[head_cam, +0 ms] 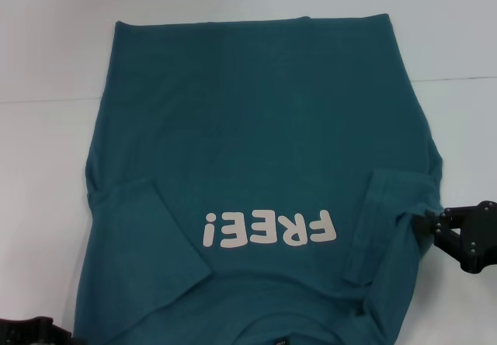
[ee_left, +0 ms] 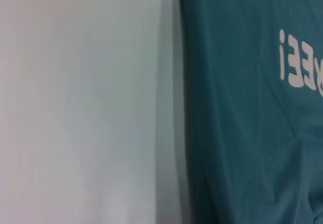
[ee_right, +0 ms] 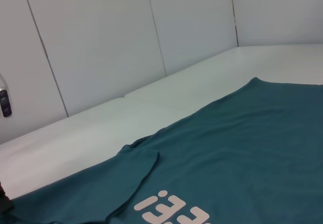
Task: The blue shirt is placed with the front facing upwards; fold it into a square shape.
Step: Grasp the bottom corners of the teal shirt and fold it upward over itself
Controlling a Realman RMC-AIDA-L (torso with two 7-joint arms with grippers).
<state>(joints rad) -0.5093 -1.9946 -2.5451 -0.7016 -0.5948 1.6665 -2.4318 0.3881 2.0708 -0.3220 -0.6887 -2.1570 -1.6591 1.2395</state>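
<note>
Collar edge with the small dark neck tag [head_cam: 278, 339] sits nearest the head camera, at the bottom of the frame. The blue shirt [head_cam: 256, 135] lies flat, front up, on the white table [head_cam: 46, 158], collar toward the robot, hem at the far side. White "FREE!" lettering [head_cam: 269, 228] reads upside down from the head view. Both short sleeves are folded inward onto the body: left sleeve [head_cam: 147, 236], right sleeve [head_cam: 384, 221].

Right gripper [head_cam: 423, 222] is at the shirt's right edge, level with the right sleeve. Fingertips are touching or pinching a bunched bit of fabric at the sleeve edge; can't tell if the fingers are actually clamped on it.

Left gripper [head_cam: 35, 333] is only partly in view at the bottom-left corner, just beside the shirt's left edge near the shoulder. Fingers hidden, state can't be told. Left wrist view shows bare table next to the shirt's side edge.
</note>
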